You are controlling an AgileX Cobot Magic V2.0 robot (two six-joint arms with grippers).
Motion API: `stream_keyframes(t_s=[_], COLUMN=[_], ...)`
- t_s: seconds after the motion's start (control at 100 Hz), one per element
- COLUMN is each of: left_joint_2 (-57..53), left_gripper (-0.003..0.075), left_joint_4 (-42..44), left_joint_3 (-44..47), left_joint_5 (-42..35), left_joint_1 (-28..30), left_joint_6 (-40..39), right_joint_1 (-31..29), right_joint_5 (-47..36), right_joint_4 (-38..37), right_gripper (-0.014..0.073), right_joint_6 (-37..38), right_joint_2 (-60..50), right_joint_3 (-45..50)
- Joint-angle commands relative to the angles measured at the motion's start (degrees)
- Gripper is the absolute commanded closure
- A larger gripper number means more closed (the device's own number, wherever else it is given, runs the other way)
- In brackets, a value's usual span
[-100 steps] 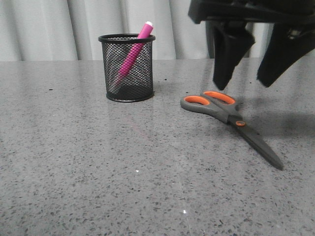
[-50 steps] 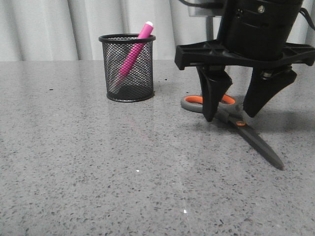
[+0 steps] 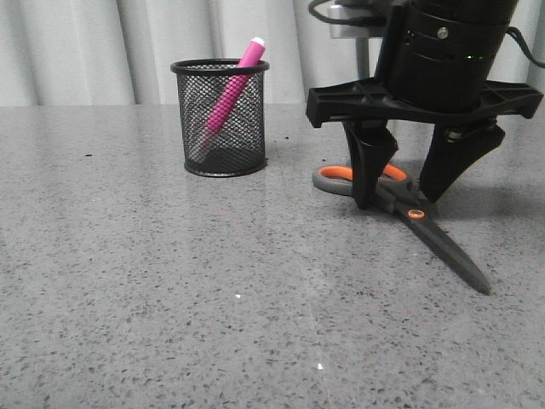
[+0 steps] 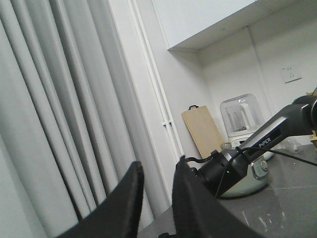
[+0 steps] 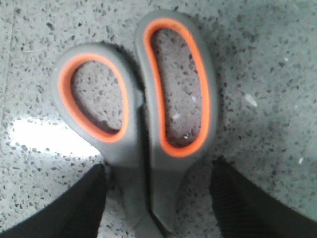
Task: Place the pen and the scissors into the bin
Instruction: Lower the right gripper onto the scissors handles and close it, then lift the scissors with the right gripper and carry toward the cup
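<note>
Speckled grey stone table (image 3: 170,298), pale curtains (image 3: 85,51) behind; right gripper (image 3: 407,187) spread wide, straddling grey orange-lined scissors (image 3: 400,204) — magenta pen (image 3: 230,89) in black mesh bin (image 3: 221,119) well leftward; left gripper (image 4: 156,198) slightly parted, empty.

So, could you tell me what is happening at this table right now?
The right gripper is lowered, open, over the large grey scissors with orange-lined handles, its fingers straddling the neck just below the loops. The scissors lie flat on the grey speckled table. The magenta-pink pen already stands leaning in the black wire-mesh cup. The left gripper is raised, holding nothing.
</note>
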Motion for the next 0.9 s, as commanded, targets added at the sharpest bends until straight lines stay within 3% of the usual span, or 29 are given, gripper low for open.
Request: stream_keyframes(t_s=[0.0,0.09,0.37,0.55,0.89], left_joint_2=[1.0,1.0,1.0,1.0,1.0], left_gripper=[0.0596,0.0596,0.0596,0.0596,0.0596], left_joint_4=[-3.1,-3.1,-2.8,-2.6,-1.9], left_joint_3=[-1.2,-1.2,-1.2,-1.2,-1.2], left_joint_5=[-0.8,-0.9,-1.1,-1.3,-1.4], left_joint_1=[0.0,0.0,0.0,0.0,0.0], left_joint_6=[-0.6,-0.6,-0.6,-0.6,-0.6], right_joint_1=[-0.5,-0.3,-0.3,-0.2,-0.2], right_joint_5=[-1.6,-1.1,2.0,2.2,2.1], right_joint_4=[0.4,0.1,-1.0,-1.0,-4.9], right_gripper=[0.0181,0.0208,0.0403,0.0672,0.0662], right_joint_6=[-0.4,-0.4,-0.5,-0.7,-0.7], right_joint_2=[-0.2,0.2,2.6,3.3,-0.9], right_joint_3=[-0.8,-0.8,-0.8,-0.8,-4.3])
